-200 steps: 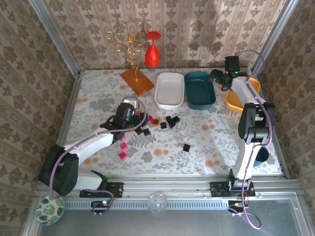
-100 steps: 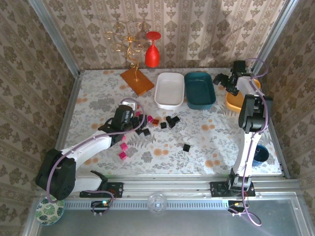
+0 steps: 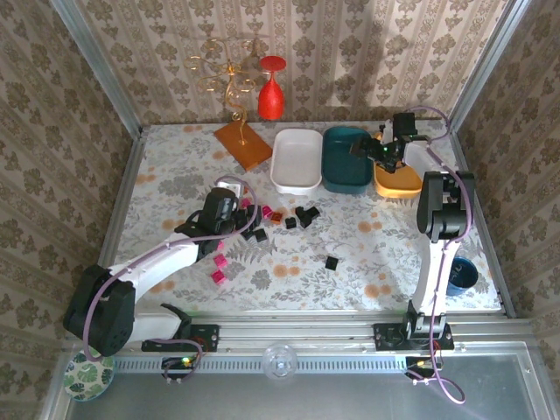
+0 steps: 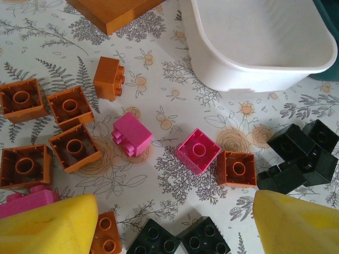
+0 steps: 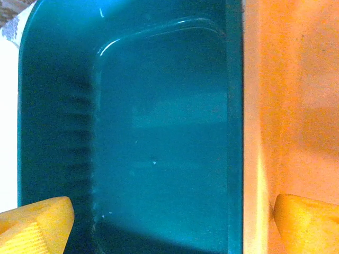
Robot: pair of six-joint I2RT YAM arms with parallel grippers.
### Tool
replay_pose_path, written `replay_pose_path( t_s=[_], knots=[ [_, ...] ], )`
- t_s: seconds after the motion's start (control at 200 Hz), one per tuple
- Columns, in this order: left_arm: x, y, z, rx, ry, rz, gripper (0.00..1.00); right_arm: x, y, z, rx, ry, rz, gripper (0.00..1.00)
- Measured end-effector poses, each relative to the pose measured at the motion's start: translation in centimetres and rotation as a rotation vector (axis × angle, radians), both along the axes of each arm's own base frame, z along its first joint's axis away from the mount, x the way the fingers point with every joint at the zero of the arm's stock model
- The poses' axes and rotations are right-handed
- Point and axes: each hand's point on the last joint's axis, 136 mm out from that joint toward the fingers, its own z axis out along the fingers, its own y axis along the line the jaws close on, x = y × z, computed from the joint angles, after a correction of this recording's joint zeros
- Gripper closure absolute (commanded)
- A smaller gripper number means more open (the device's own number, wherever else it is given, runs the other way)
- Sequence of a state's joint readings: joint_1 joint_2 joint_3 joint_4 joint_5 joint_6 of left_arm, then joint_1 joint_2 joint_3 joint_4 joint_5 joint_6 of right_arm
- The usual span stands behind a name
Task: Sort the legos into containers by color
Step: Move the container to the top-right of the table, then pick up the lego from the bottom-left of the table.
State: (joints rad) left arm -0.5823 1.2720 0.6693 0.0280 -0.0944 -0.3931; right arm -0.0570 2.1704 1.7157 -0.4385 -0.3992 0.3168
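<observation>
Your left gripper (image 4: 175,233) hangs low over the floral-patterned tabletop (image 3: 376,245), left of the middle. Its jaws are apart and no block is clamped between the yellow fingertips (image 4: 50,225). In the left wrist view, the small plastic lego blocks lie loose just ahead of it. Two magenta pink cubes (image 4: 132,135) sit near the centre, one on its side and the other with its hollow underside up. A cluster of brownish orange blocks (image 4: 70,107) lies to the left, and one more sits just beside the right-hand pink cube. The black blocks (image 4: 302,156) huddle at the right, and two more lie at the bottom edge between the fingers. Beyond them stand the white rounded-rectangle plastic tray (image 4: 238,74) and the flat orange-brown rectangular tile (image 4: 114,10).

Your right gripper (image 5: 169,227) hovers over the trays at the far right of the table with its jaws spread wide and nothing gripped. One pad (image 5: 32,225) sits by the left wall of the dark teal tray (image 5: 159,132), and the other is over the orange-yellow tray (image 5: 291,106). The seam where those two trays touch runs between the pads.

From above, you see the three trays in a row along the far side: white, teal, then orange-yellow. A lone black cube (image 3: 332,262) rests well apart toward the near edge. A red wine glass (image 3: 271,92) hangs upside down on a gold wire rack (image 3: 229,74) behind the tile.
</observation>
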Motion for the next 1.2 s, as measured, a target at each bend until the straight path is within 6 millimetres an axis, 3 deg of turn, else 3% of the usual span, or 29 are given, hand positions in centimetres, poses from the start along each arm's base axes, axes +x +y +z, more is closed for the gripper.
replay_pose_path(
  t_s=[0.14,0.26,0.34,0.435,0.55,0.66,0.78,0.875,0.99,1.2],
  knots=[
    [-0.5,0.4,-0.9,0.012,0.017,0.000,0.20,-0.4,-1.5,1.3,-0.163,-0.018,-0.047,0.01],
    [-1.1,0.9,-1.6,0.025,0.030,0.006,0.20,-2.8,-2.4,5.3,-0.359,-0.091,-0.108,0.01],
    [-1.5,1.4,-1.9,0.032,0.040,0.013,0.19,-5.4,-0.2,8.0,-0.428,-0.157,-0.091,0.01],
    [-1.5,2.5,-1.9,0.034,0.047,0.038,0.19,-9.4,4.6,9.8,-0.453,-0.237,-0.012,0.01],
    [-0.9,5.3,-1.9,0.019,0.062,0.116,0.19,-14.3,10.3,8.1,-0.436,-0.250,0.125,0.01],
    [-0.9,8.3,-2.6,0.025,0.103,0.211,0.19,-18.2,13.3,4.6,-0.441,-0.192,0.234,0.01],
    [-3.2,9.3,-3.8,0.060,0.164,0.233,0.15,-21.5,15.9,2.9,-0.426,-0.165,0.340,0.01],
    [-6.3,8.8,-4.7,0.085,0.204,0.210,0.13,-22.7,17.4,3.6,-0.392,-0.194,0.387,0.01],
    [-10.1,8.3,-5.9,0.095,0.266,0.179,0.12,-22.7,18.1,4.4,-0.356,-0.242,0.392,0.01],
    [-14.5,9.3,-8.6,0.112,0.398,0.222,0.16,-23.4,18.0,2.5,-0.340,-0.240,0.404,0.01]
  ],
)
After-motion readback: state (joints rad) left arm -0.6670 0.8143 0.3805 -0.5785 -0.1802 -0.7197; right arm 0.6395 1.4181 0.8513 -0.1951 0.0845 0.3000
